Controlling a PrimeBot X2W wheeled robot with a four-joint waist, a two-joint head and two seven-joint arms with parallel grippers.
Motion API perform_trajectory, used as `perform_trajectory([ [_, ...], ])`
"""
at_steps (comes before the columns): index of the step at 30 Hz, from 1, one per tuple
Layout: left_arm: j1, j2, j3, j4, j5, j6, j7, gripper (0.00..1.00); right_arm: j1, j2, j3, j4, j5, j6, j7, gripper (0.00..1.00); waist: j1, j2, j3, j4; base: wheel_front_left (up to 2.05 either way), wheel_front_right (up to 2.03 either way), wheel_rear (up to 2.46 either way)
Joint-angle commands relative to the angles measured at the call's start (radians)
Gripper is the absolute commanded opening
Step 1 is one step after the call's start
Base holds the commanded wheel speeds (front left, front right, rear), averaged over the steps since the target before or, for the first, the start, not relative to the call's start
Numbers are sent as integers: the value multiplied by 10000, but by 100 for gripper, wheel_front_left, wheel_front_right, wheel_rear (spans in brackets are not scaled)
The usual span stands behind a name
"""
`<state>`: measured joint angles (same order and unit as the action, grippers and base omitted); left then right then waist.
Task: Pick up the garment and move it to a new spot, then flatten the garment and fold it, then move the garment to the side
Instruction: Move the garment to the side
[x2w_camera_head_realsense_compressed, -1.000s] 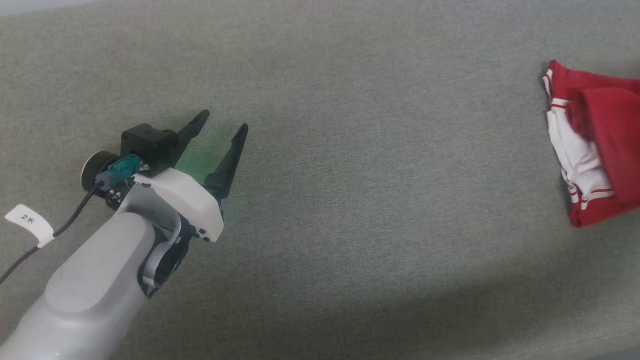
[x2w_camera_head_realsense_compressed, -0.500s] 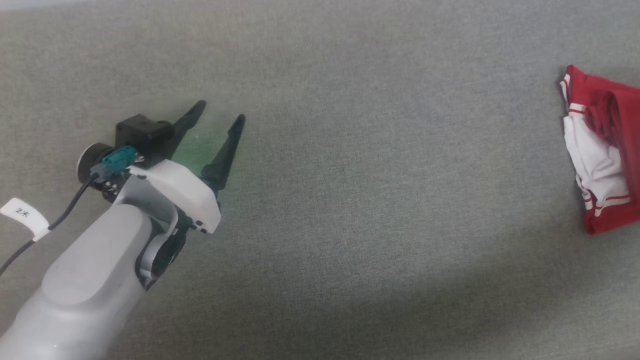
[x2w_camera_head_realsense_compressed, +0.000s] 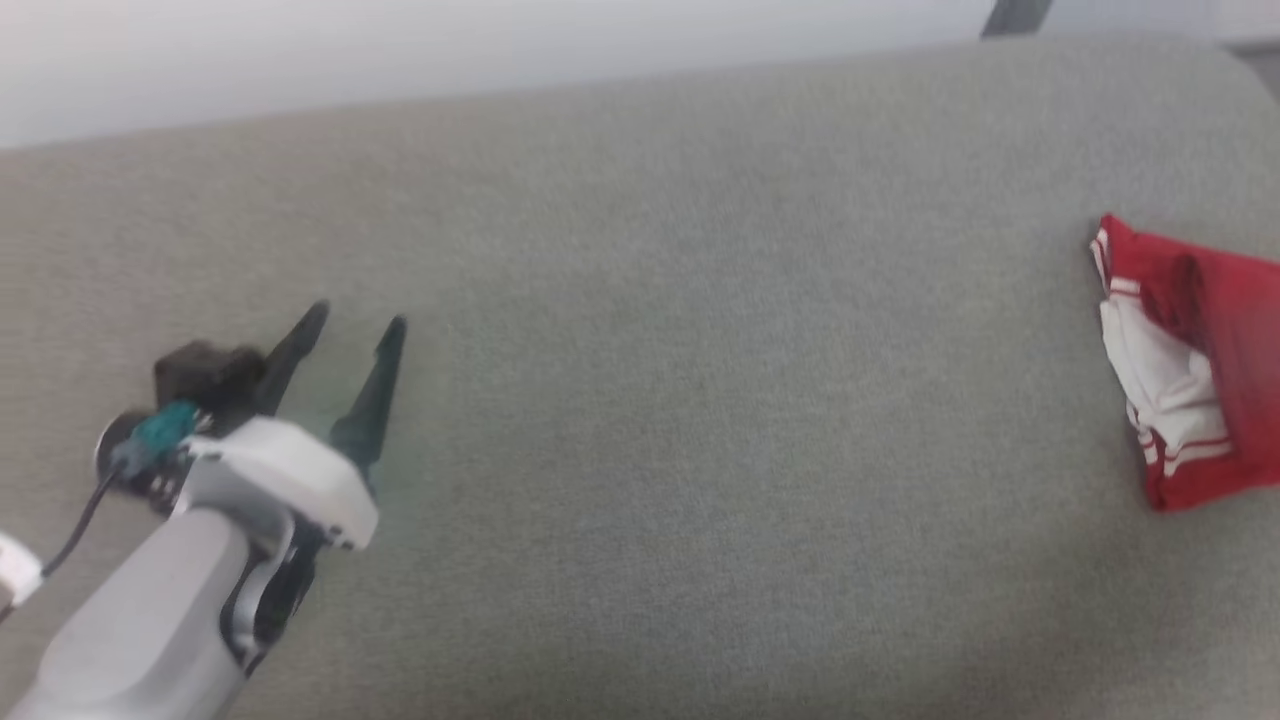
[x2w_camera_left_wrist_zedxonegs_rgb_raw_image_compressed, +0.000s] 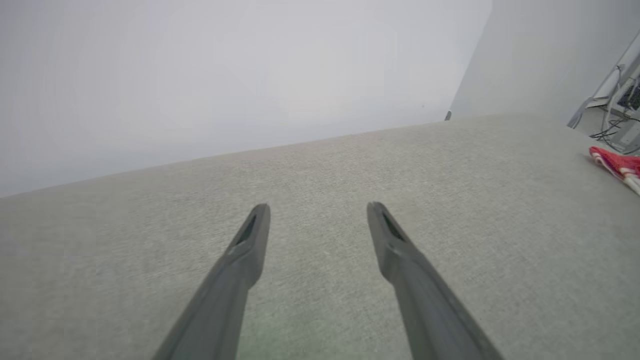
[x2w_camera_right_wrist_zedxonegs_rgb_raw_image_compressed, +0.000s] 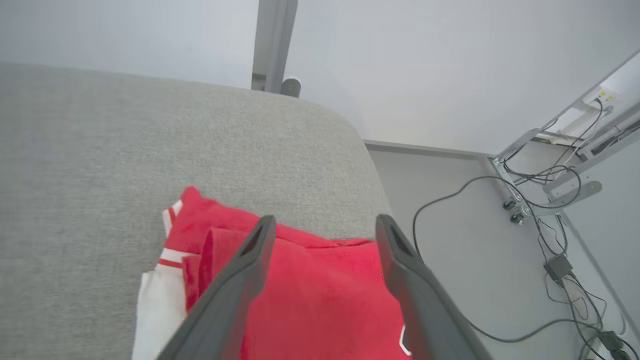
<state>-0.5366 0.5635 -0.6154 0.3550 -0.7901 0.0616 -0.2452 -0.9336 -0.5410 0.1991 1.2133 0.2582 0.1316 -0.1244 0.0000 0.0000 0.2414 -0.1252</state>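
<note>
The left gripper (x2w_camera_head_realsense_compressed: 358, 314) (x2w_camera_left_wrist_zedxonegs_rgb_raw_image_compressed: 318, 207) sits low at the left, over the desk (x2w_camera_head_realsense_compressed: 700, 400); its two long dark fingers are smooth and pointy, and its jaws are spread apart with nothing in them; behind the fingers is a shiny white cover (x2w_camera_head_realsense_compressed: 290, 470), a small blue-green plug (x2w_camera_head_realsense_compressed: 160, 428) with a black cable, and a smooth pale grey arm (x2w_camera_head_realsense_compressed: 130, 620); a little white tag (x2w_camera_head_realsense_compressed: 15, 570) hangs on the cable, too blurry to read.

The desk is covered in a soft, fuzzy grey cloth, with a round corner at the far right.

The garment (x2w_camera_head_realsense_compressed: 1200, 370) (x2w_camera_left_wrist_zedxonegs_rgb_raw_image_compressed: 617, 162) (x2w_camera_right_wrist_zedxonegs_rgb_raw_image_compressed: 310, 295) lies folded at the right end of the desk, near that round corner and well apart from the left gripper; it is bright red and soft, with a white sleeve part and thin red-and-white stripes along the edge; a tiny bit of white-edged lettering peeks out low in the right wrist view, too little to read.

The right gripper (x2w_camera_right_wrist_zedxonegs_rgb_raw_image_compressed: 325, 220) is over the garment; its jaws are spread wide and let go, gripping nothing.

Past the desk edge, black cables (x2w_camera_right_wrist_zedxonegs_rgb_raw_image_compressed: 500, 190) curl on the smooth grey floor (x2w_camera_right_wrist_zedxonegs_rgb_raw_image_compressed: 450, 210).
</note>
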Motion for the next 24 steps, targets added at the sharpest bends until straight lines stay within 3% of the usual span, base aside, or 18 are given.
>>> perform_trajectory([
  [1, 342, 94, 143, 54, -35, 60, -97, 100, 319, 113, 75, -80, 168, -19, -297, 100, 0, 0, -553, 273, 0, 0, 0],
  [14, 3160, 369, 1966, -805, 257, 229, -206, 100, 2369, 1028, 84, -1509, 733, -19, -1387, 100, 0, 0, -2332, 815, 0, 0, 0],
  [24, 5183, -93, 3779, -1642, 1164, 12, -209, 100, 5006, 1640, -1345, -4391, 210, -19, -1411, 100, 0, 0, -2881, 1132, 0, 0, 0],
])
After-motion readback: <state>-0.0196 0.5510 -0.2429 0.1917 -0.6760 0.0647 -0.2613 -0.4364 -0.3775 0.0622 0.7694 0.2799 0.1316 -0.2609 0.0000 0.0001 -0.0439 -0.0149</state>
